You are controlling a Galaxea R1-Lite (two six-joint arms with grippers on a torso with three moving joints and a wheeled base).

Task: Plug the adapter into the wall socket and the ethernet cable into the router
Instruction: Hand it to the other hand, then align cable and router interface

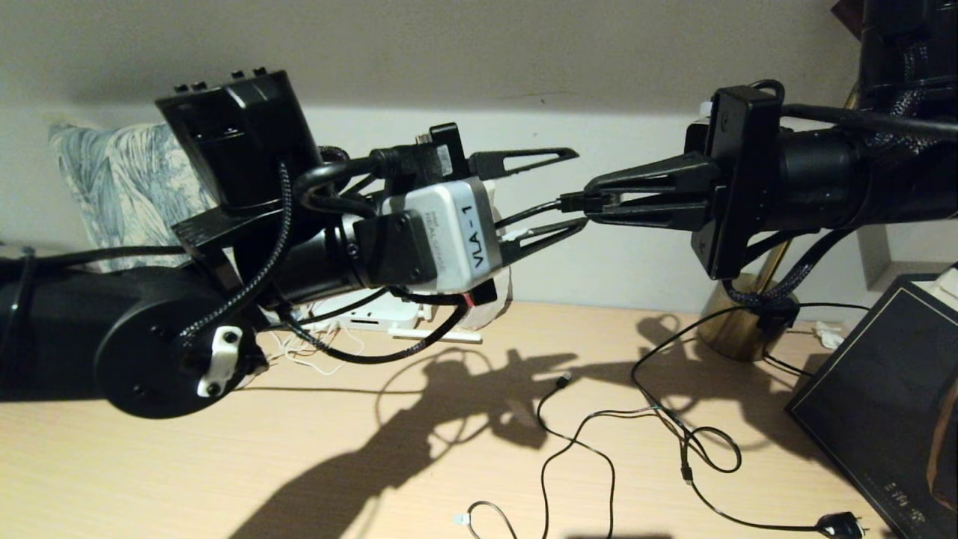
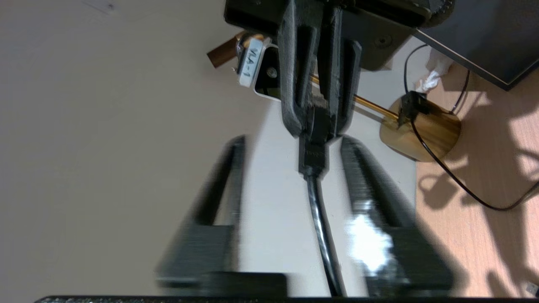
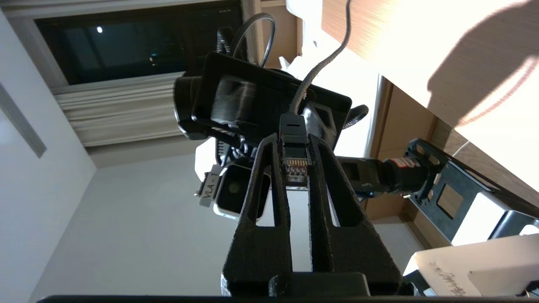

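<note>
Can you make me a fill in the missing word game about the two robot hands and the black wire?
1. The ethernet cable connector is pinched in the ____ gripper.
2. The left gripper has its fingers ____ around the cable.
3. Both grippers are up in the air above the wooden ____.
4. The router behind the left arm is ____ in colour.

Missing words: right; open; table; white

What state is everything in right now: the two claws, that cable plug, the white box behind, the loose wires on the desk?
Right claw: shut on the thin black ethernet cable's plug, held mid-air.
Left claw: open, around the cable, not gripping.
Flat white router: on the desk, mostly hidden.
Thin black loose cords: slack on the wooden desk.
</note>
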